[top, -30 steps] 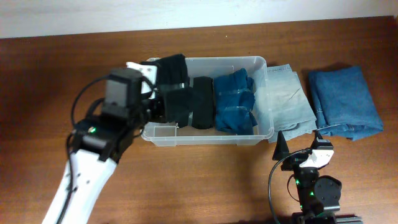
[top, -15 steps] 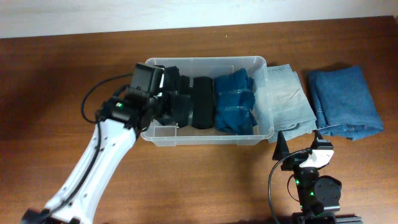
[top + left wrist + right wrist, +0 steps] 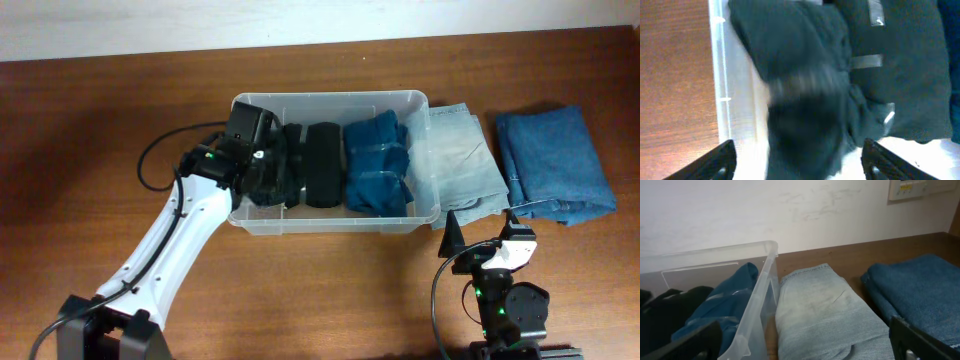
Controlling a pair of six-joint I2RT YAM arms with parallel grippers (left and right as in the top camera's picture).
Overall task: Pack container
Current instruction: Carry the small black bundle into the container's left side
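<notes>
Since a second ago, the left arm has reached further across the counter and lowered its tool into the left end of the container. Its fingers now stand spread wide. A black garment lies between them by the left wall. It is blurred in the wrist view and looks just let go.

The container is a clear plastic bin near the middle of the wooden counter, toward the far side. Inside, from left to right, are the black garment, a black roll and a dark blue roll. Together they cover most of the floor.

Just right of the bin lies folded pale denim, and further right a folded darker blue denim. The right tool sits at the near right, fingers spread, holding nothing.

Three pieces appear packed, and two seem left outside.
</notes>
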